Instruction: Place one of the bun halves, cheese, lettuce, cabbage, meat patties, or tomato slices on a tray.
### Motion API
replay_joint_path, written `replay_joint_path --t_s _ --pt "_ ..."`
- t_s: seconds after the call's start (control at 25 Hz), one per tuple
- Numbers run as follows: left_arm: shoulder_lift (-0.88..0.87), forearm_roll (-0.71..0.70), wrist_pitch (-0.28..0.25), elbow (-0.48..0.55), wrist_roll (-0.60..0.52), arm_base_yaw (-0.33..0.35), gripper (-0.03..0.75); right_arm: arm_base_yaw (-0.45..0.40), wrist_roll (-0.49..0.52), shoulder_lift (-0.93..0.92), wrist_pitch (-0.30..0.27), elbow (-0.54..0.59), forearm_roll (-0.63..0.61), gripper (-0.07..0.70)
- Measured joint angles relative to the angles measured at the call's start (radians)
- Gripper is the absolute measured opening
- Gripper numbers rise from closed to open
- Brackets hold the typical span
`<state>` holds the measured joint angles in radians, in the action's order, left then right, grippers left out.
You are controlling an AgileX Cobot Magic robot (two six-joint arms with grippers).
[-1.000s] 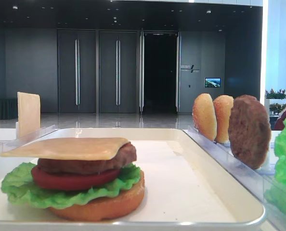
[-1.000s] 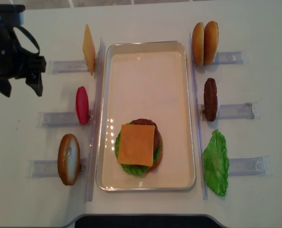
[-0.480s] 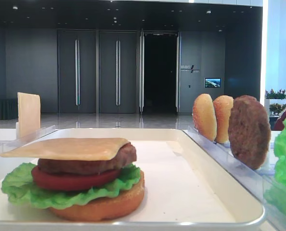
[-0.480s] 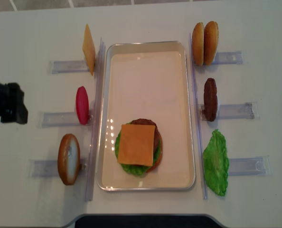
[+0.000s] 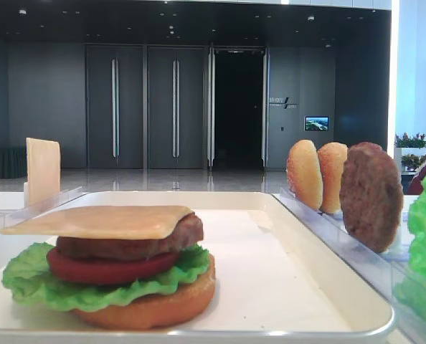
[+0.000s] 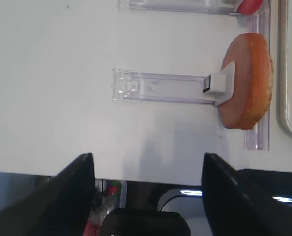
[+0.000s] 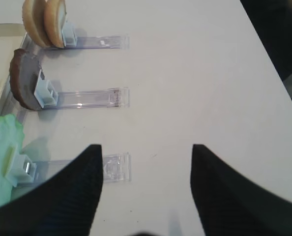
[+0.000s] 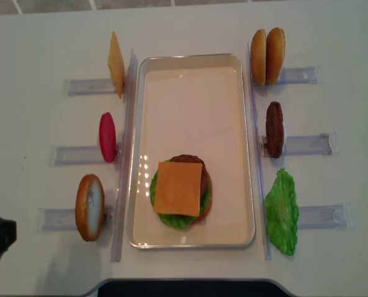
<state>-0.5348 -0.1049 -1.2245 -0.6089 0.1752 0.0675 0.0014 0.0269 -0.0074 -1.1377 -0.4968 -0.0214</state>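
You have a stack well under way on the tray (image 8: 190,65): a bun base, lettuce, a tomato slice and a patty, with the cheese (image 8: 178,189) lying flat on top, near the tray's front end. What the stack lacks, as far as I can judge, is a top bun. The bun half (image 8: 89,206) standing on edge in its rack (image 8: 63,218) at front left is the nearest candidate; two more bun halves (image 8: 267,56) stand at back right, with a spare meat patty (image 8: 274,129) and a lettuce leaf (image 8: 282,212) also on that side. A second cheese slice (image 8: 115,64) and a tomato slice (image 8: 107,137) wait in the left racks. Your left gripper (image 6: 147,169) hangs with its jaws spread and nothing between them, over the table just outside the front-left bun. Your right gripper (image 7: 146,162) likewise stands wide and empty, beside the racks on the right. Compared with a second ago, the left arm has travelled from the back-left corner, past the tomato slice, down to the front-left edge, where only a dark corner of it shows overhead; nothing on the table has shifted.
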Motion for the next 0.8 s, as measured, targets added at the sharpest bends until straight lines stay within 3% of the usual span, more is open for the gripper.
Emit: replay_joint_path --t_s 0.2,0.52,0.8 --pt "0.213 0.0 0.011 0.074 -0.007 0.0 0.469 0.0 0.0 0.0 0.0 0.0 0.0 0.412" --pt "0.47 0.005 0.055 0.104 -0.08 0.0 0.462 0.0 0.0 0.0 0.0 0.0 0.0 0.412" --pt "0.55 0.054 0.106 0.134 -0.155 0.0 0.461 0.0 0.0 0.0 0.0 0.0 0.0 0.412"
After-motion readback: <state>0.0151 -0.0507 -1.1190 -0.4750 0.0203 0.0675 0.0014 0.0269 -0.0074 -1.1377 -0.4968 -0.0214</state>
